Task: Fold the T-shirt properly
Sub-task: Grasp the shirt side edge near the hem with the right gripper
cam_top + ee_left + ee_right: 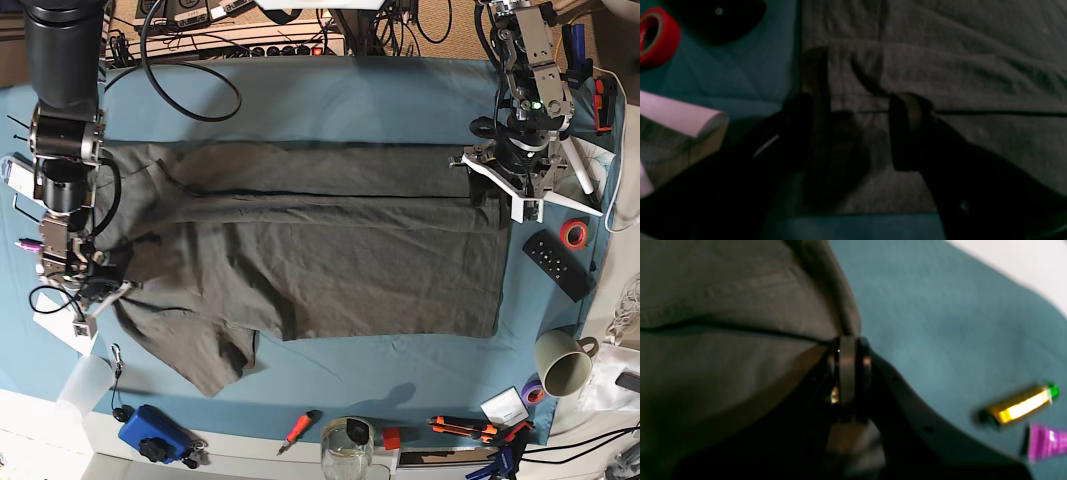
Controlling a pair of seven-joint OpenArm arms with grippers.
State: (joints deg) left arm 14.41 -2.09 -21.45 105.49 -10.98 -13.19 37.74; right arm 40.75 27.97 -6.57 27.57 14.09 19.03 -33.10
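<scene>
On blue cloth (330, 100), T-shirt (330, 260), right gripper (848, 350) pinching edge

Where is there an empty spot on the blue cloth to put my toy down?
Bare cloth runs between the T-shirt and the far cables, and also between the T-shirt and the jar. It is crowded around the remote, tape and mug.

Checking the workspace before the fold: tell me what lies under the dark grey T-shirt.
Under the wrinkled charcoal-grey cotton T-shirt, a blue tablecloth shows on every side. Anything beneath the shirt's middle is covered and cannot be seen.
</scene>
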